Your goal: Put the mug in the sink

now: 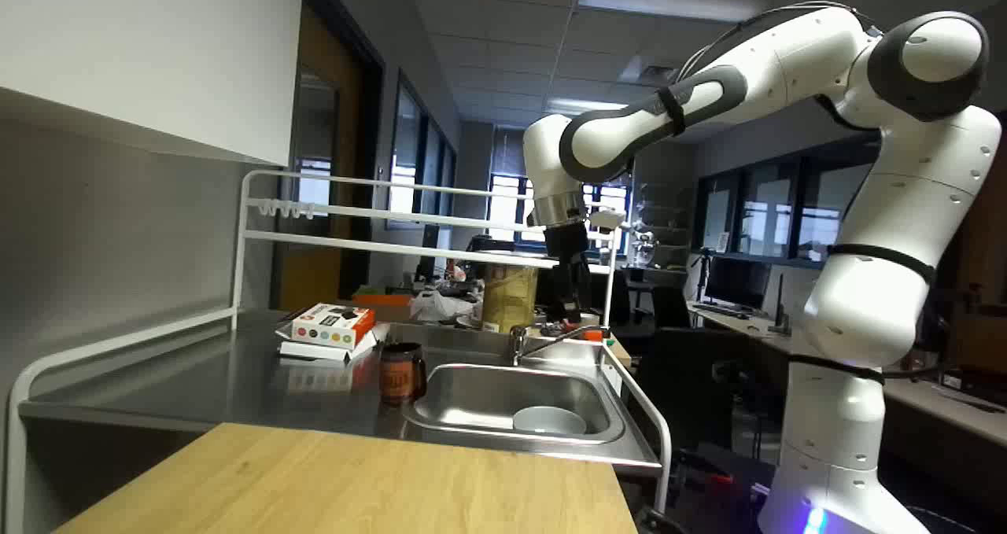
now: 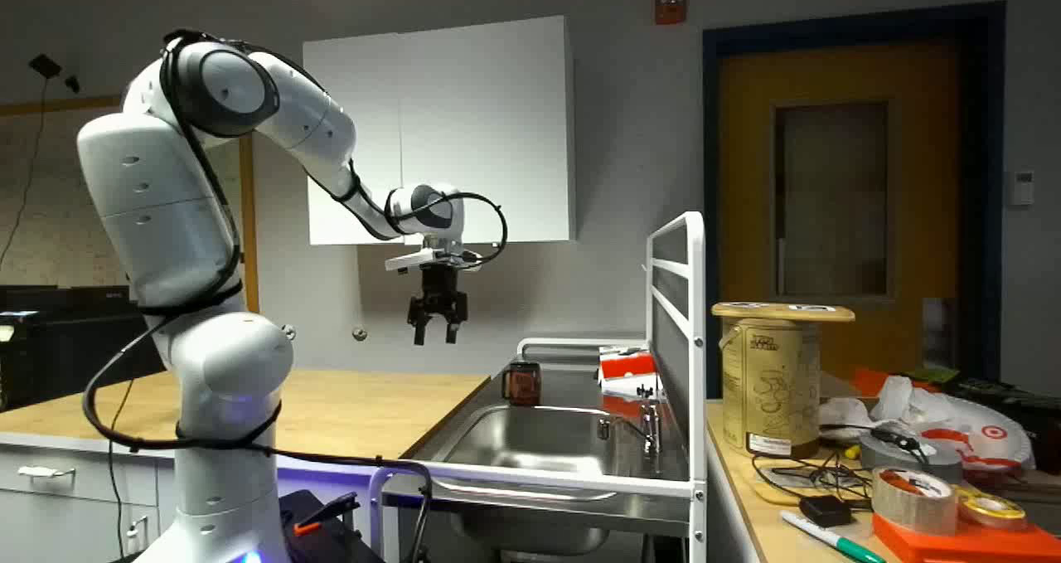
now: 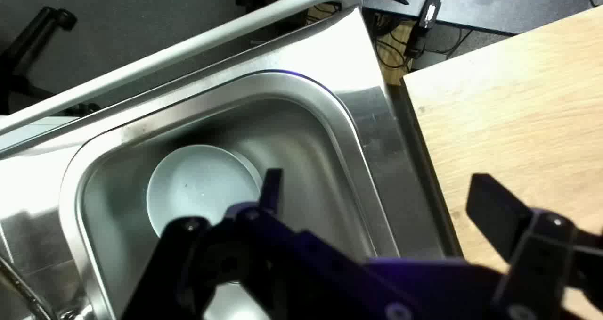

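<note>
In an exterior view, the camera looked from close over the desk (image 1: 354, 483), across the sink (image 1: 480, 392) to the rack (image 1: 393, 248) and far windows (image 1: 503, 210), the arm (image 1: 857, 314) on the right. In an exterior view, the camera stood beyond the sink's end and looked along the rack, nearly edge-on, toward the cabinet (image 2: 489, 132) and door (image 2: 829, 215), the arm on the left. Their directions crossed at roughly a right angle; both exterior views took in the mug (image 2: 524, 383), larger from the desk side. The wrist view was nearest, looking steeply down into the sink past the hand (image 3: 377, 183) at its lower edge. All three shared sink, desk and hand.
</note>
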Tool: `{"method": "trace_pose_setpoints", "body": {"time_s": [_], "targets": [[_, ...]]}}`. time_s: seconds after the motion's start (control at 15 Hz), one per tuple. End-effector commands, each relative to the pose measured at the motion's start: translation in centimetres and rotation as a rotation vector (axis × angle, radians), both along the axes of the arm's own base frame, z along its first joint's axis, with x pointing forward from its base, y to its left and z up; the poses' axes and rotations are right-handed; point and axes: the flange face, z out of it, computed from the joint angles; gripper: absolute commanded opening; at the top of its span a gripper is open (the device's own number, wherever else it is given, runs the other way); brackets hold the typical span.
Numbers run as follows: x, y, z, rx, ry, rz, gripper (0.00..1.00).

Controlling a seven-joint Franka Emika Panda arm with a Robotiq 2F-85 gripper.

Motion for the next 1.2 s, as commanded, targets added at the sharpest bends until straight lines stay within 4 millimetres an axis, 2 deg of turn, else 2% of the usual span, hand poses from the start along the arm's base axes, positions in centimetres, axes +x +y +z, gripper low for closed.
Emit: {"method": "trace_pose_setpoints", "body": {"time_s": [0.0, 0.67, 0.87, 1.0, 1.13], "targets": [[0.1, 0.0, 0.1, 0.001, -0.002, 0.000, 1.00], [0.1, 0.0, 0.2, 0.001, -0.005, 0.000, 1.00], [2.1, 0.3, -0.4, 0.002, -0.001, -0.041, 1.00], [4.6, 0.7, -1.0, 0.005, -0.007, -0.062, 1.00], [8.5, 1.1, -1.8, -0.018, -0.049, -0.113, 1.00]]}}
